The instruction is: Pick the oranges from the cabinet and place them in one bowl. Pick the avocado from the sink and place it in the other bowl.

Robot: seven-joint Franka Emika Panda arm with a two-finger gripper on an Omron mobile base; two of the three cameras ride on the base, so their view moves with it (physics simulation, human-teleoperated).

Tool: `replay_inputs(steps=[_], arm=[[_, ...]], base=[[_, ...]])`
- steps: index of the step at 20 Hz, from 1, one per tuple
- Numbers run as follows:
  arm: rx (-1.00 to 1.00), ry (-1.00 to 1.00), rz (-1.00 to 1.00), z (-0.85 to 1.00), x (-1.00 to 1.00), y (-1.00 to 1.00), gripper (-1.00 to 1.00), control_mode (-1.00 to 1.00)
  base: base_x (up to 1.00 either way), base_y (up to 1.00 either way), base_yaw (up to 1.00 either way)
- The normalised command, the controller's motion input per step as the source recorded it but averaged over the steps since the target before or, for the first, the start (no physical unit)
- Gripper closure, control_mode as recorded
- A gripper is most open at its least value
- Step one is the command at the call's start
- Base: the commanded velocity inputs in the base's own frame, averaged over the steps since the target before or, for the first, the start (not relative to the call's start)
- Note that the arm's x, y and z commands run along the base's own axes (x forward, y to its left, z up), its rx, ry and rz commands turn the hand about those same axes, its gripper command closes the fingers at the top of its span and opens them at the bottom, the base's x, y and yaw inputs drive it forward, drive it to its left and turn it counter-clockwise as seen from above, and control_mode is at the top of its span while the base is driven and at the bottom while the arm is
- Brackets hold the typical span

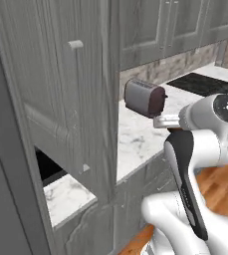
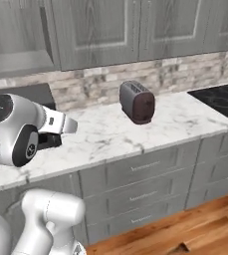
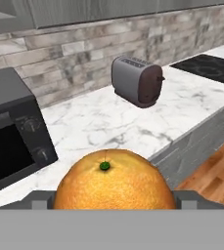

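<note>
Hand view puts one orange right up against the lens, sitting between the fingers of my end effector, which are spread wide around it and pinch it at both sides; only the grey tops of the fingers peek out beside the fruit, and its lower half is cut off at the bottom. The skin is bright, pebbled orange with a small green stem spot on top. Past it lies the marble surface, with a dark toaster standing near the stone backsplash and the front of a black microwave partly cropped at the left. From the left base view, the tall grey cabinet door blocks much of the scene, and my own arm covers the lower right. From the right base view, the end effector itself is plain to see to the right of my wrist.
</note>
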Motion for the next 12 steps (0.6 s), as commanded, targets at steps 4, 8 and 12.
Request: replay_inputs(steps=[4, 8, 12], arm=[[0.00, 0.00, 0.00, 0.00, 0.00, 0.00, 1.00, 1.00], [0.00, 0.00, 0.00, 0.00, 0.00, 0.00, 1.00, 1.00], [0.00, 0.00, 0.00, 0.00, 0.00, 0.00, 1.00, 1.00]], base=[[-0.02, 0.00, -0.51], [0.00, 0.00, -0.54], [0.00, 0.00, -0.55]])
